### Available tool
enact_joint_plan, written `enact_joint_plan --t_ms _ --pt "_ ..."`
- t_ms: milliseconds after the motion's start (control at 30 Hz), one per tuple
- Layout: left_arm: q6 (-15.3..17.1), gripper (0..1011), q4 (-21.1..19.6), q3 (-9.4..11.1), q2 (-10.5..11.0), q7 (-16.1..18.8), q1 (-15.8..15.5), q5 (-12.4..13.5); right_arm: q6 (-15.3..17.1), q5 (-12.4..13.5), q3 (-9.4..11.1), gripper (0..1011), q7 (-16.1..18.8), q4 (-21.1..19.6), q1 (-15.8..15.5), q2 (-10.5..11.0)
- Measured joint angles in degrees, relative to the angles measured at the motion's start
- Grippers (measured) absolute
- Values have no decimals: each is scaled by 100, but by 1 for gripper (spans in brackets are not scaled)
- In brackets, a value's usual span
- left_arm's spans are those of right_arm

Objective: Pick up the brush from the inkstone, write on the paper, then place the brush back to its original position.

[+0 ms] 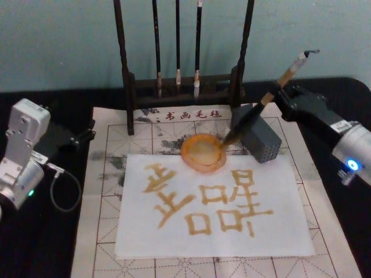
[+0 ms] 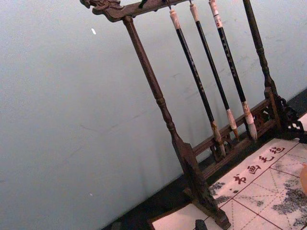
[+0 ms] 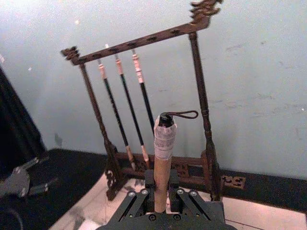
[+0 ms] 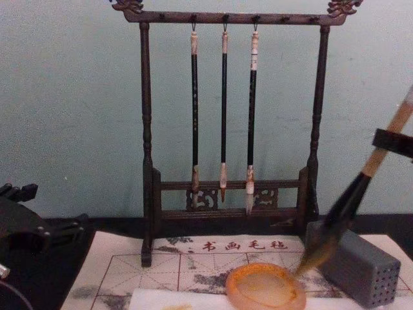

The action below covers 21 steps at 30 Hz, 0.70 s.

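My right gripper (image 1: 277, 91) is shut on the tan handle of the brush (image 1: 246, 119), which slants down to the left. Its dark tuft touches the right rim of the amber inkstone (image 1: 203, 152). From the chest, the brush (image 4: 352, 200) meets the inkstone (image 4: 264, 287) at that same rim. The right wrist view looks up the handle (image 3: 163, 153), clamped between the fingers (image 3: 144, 194). In front of the inkstone lies the white paper (image 1: 278, 231), which carries large amber characters. My left gripper (image 1: 81, 138) rests open at the far left, off the mat.
A grey block with small holes (image 1: 261, 139) stands just right of the inkstone, under the brush. A dark wooden rack (image 1: 130, 87) with three thin hanging brushes (image 1: 177, 40) stands behind. A cream gridded mat (image 1: 110, 174) lies under everything on the black table.
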Motion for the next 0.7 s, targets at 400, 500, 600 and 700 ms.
enact_joint_plan --t_ms 400,500,600,700 --pt "0 1001 0 0 0 0 0 0 -280 -395 459 187 260 -795 -962 664" --pt "0 1001 0 0 0 0 0 0 -352 -461 590 187 304 -940 -1203 778" --pt "0 1001 0 0 0 0 0 0 -423 -515 709 187 360 -1067 -1426 879" --pt "0 1001 0 1 0 0 0 0 -487 -557 829 187 441 -1172 -1630 971"
